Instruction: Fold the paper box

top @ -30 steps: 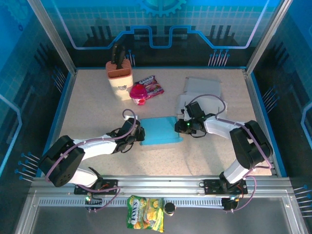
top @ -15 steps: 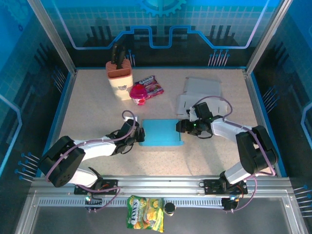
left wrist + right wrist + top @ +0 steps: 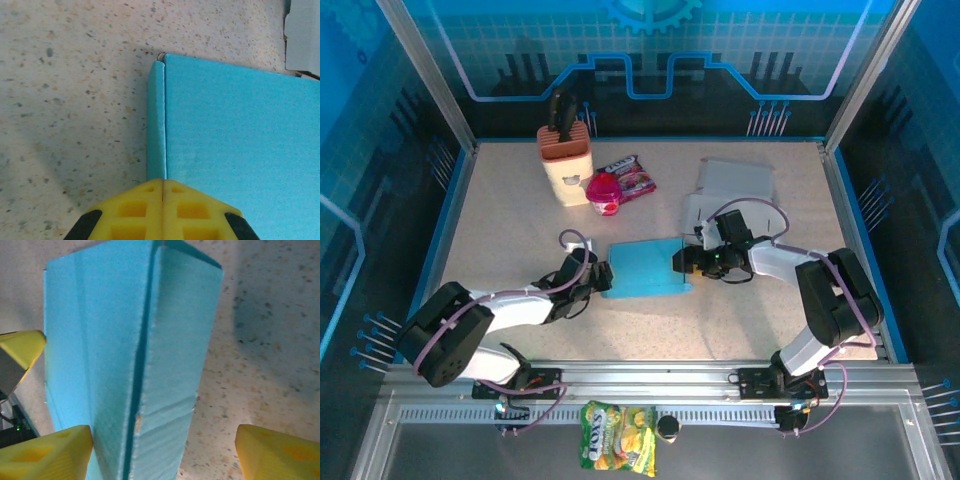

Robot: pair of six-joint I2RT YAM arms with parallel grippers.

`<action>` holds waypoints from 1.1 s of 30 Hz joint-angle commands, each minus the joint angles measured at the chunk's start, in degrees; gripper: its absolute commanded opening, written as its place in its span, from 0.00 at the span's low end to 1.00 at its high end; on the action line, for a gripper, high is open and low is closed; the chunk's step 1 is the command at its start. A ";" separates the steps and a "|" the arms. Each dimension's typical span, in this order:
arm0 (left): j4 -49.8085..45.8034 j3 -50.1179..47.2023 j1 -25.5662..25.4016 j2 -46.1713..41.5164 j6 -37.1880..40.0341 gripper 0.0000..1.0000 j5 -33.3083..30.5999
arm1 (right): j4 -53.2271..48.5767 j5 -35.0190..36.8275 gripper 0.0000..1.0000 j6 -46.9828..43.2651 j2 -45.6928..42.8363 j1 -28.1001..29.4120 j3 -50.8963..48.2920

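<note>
In front of the knife block [image 3: 563, 160], the blue paper box [image 3: 648, 268] lies flat with one flap [image 3: 170, 340] raised. The left gripper [image 3: 603, 277] is pinched closed at its edge, and the right gripper [image 3: 681, 262] is spread wide around the flap.

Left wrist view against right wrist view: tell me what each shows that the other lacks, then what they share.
Left wrist: the left gripper shut at the blue paper box's folded edge, plus a grey cardboard corner. Right wrist: the right gripper open, straddling the box's raised flap. Shared: the box and speckled tabletop.
</note>
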 commanded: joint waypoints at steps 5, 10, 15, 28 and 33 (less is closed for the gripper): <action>-4.59 -3.39 1.82 1.21 -1.19 0.00 0.86 | 9.53 -9.40 0.72 4.08 2.00 -0.34 -0.59; -3.87 -3.06 2.17 2.16 -0.81 0.00 1.60 | 16.02 -11.47 0.61 9.29 1.84 -0.24 -2.04; -4.77 -1.89 2.33 0.91 1.06 0.00 2.25 | 20.08 -12.63 0.49 14.07 1.84 0.12 -2.70; -20.09 8.56 -13.99 -18.88 35.05 0.48 -8.97 | 22.34 -14.50 0.32 27.50 -2.47 -2.33 -4.51; -22.69 10.96 -22.52 -16.22 51.27 0.51 -16.26 | 17.43 -17.08 0.28 31.74 -5.28 -5.19 -4.51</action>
